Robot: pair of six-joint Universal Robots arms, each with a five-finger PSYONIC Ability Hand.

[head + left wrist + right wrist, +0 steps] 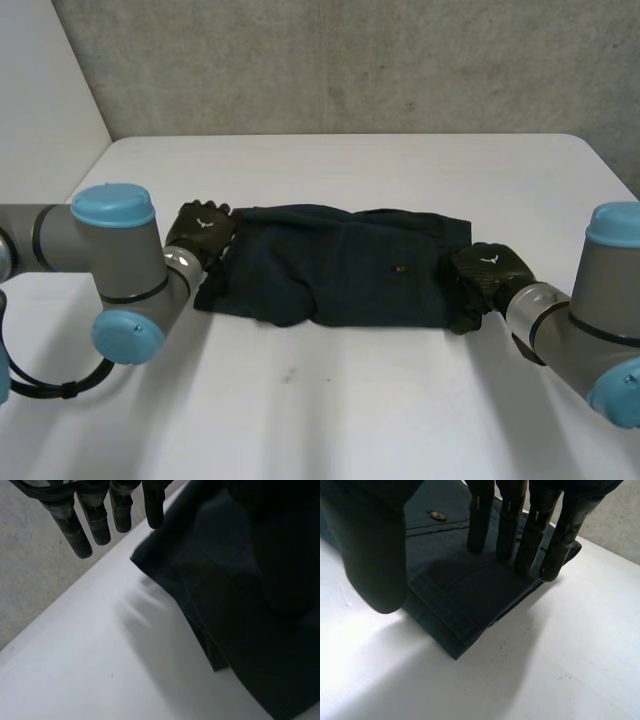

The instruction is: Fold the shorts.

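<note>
The white desk [330,420] carries the dark shorts [340,275] at its middle, laid out lengthwise from left to right. They look already doubled over once, since stacked layers show at the right end. That would leave an end-to-end fold to do.

The left arm [100,250] and right arm [590,310] reach in from opposite sides, probably so that each can work one end of the cloth.

The left hand [201,232] sits at the far left corner of the shorts. Its fingers [95,520] hang straight and loose over bare desk just beside the cloth edge and hold nothing, which looks like readiness to take that edge.

The right hand [486,272] is over the right end. Its fingers [507,525] are straight, with their tips on or just above the layered corner [455,630]. The thumb [370,555] is held apart and nothing is pinched. I judge it is steadying this end or lining up a grip.

A small button [438,515] lies just beyond those fingertips.
</note>
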